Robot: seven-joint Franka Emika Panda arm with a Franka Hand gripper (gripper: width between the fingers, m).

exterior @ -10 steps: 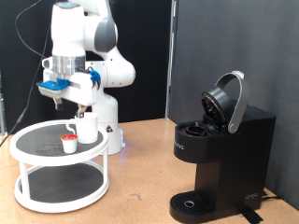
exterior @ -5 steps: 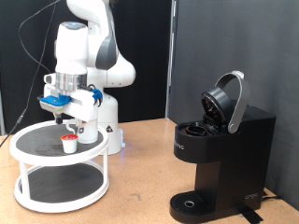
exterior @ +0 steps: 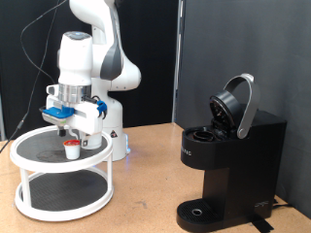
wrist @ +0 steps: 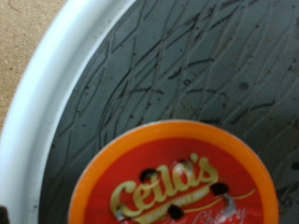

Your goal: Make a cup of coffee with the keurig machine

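Observation:
My gripper point(exterior: 66, 130) hangs over the top tier of the white two-tier table point(exterior: 21, 146), just above the small red-and-white coffee pod point(exterior: 71, 149). The wrist view is filled by the pod's orange-red foil lid point(wrist: 177, 182) on the dark tabletop, and my fingers do not show there. The white cup point(exterior: 92, 139) stands just behind the pod, partly hidden by my hand. The black keurig machine point(exterior: 228, 160) stands at the exterior view's right with its lid point(exterior: 236, 105) raised and the pod chamber open. Its drip tray point(exterior: 199, 211) holds nothing.
The table's white raised rim point(wrist: 56, 84) curves close beside the pod. The robot's white base point(exterior: 115, 131) stands right behind the table. A stretch of brown tabletop point(exterior: 146, 165) lies between the table and the machine. Black curtains hang behind.
The arm has come down, bringing the gripper from well above the table to just over the coffee pod. Nothing else moved.

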